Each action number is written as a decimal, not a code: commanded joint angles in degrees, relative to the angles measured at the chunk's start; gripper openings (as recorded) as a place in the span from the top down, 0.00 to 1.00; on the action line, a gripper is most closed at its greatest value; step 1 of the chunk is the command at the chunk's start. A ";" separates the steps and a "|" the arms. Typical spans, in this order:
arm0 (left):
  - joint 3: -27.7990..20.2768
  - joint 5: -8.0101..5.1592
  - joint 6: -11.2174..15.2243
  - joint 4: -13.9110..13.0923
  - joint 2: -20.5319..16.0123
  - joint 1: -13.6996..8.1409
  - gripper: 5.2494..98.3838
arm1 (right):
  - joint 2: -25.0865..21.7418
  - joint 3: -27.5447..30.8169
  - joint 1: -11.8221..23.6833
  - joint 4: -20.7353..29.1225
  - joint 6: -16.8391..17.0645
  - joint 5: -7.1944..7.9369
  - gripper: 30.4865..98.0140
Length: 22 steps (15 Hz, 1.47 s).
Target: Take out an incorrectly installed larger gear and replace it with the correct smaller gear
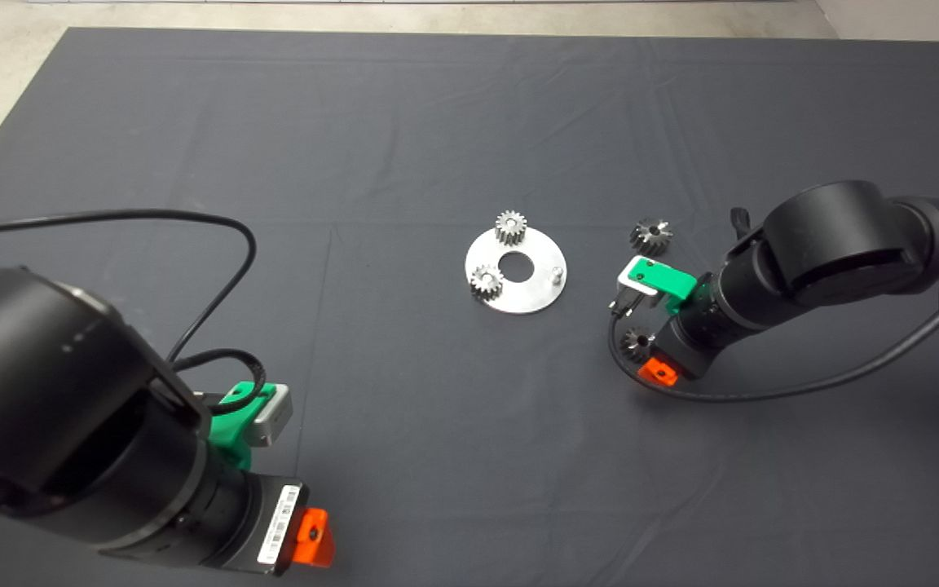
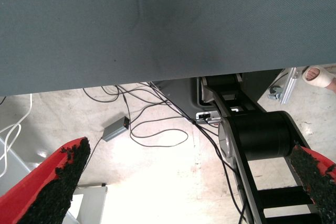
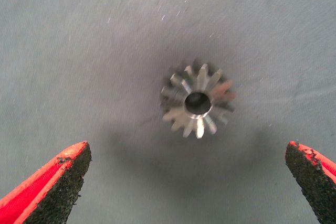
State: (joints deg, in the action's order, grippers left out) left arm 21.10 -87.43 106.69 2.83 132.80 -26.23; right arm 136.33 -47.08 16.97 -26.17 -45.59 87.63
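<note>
End effector on the right (image 3: 184, 187) hovers with fingers spread directly above the smaller gear (image 3: 198, 102), which lies flat on the table (image 1: 437, 122), near and to the right of the round plate (image 1: 536, 300). The larger gear (image 1: 650, 236) lies on the table right of the plate, so removal appears done. One peg (image 1: 557, 275) on the plate is bare. Remaining: grasp the smaller gear and seat it on that peg. The left end effector (image 2: 184, 182) is parked near left, fingers spread.

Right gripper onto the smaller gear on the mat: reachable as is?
Probably yes. The right gripper hangs directly over the smaller gear, fingers open to either side of it, with only bare mat around it.
</note>
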 commanded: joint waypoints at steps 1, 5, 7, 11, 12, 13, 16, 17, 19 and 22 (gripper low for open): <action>-0.99 -0.81 0.27 -1.07 -0.13 -0.66 0.00 | 0.04 -2.72 0.44 -3.11 -2.56 0.55 0.00; -0.99 -0.81 0.18 -1.07 -0.13 -0.66 0.00 | 0.04 -3.44 -0.49 -3.14 -4.86 -0.70 0.00; -0.99 -0.81 0.18 -1.07 -0.13 -0.66 0.00 | 0.04 -3.44 -1.06 -3.18 -5.83 -0.70 0.00; -1.01 -0.81 0.10 -1.07 -0.04 -0.66 0.00 | 0.22 -3.35 -1.06 -3.18 -8.46 -1.58 0.00; -1.02 -0.81 0.10 -1.07 -0.04 -0.66 0.00 | 0.22 -3.35 -1.06 -3.18 -8.46 -1.67 0.00; -1.00 -0.81 0.10 -1.07 -0.04 -0.66 0.00 | 0.22 -3.35 -1.06 -3.18 -8.55 -1.67 0.00; -1.07 -0.81 0.10 -1.07 0.05 -0.58 0.00 | 0.39 -3.35 -1.06 -3.18 -8.46 -1.68 0.00; -1.08 -0.81 0.10 -1.07 0.01 -0.58 0.00 | 0.57 -3.35 -1.06 -3.18 -8.37 -1.76 0.00; -1.08 -0.81 0.10 -1.07 0.05 -0.58 0.00 | 1.01 -3.44 -1.06 -3.53 -8.37 -1.76 0.00; -1.08 -0.81 0.10 -1.07 0.04 -0.58 0.00 | 1.46 -3.61 -1.15 -3.62 -8.37 -1.76 0.01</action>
State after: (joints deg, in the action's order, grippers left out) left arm 21.10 -87.42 106.64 2.83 132.85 -26.23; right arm 137.49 -50.54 15.09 -27.67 -53.71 85.88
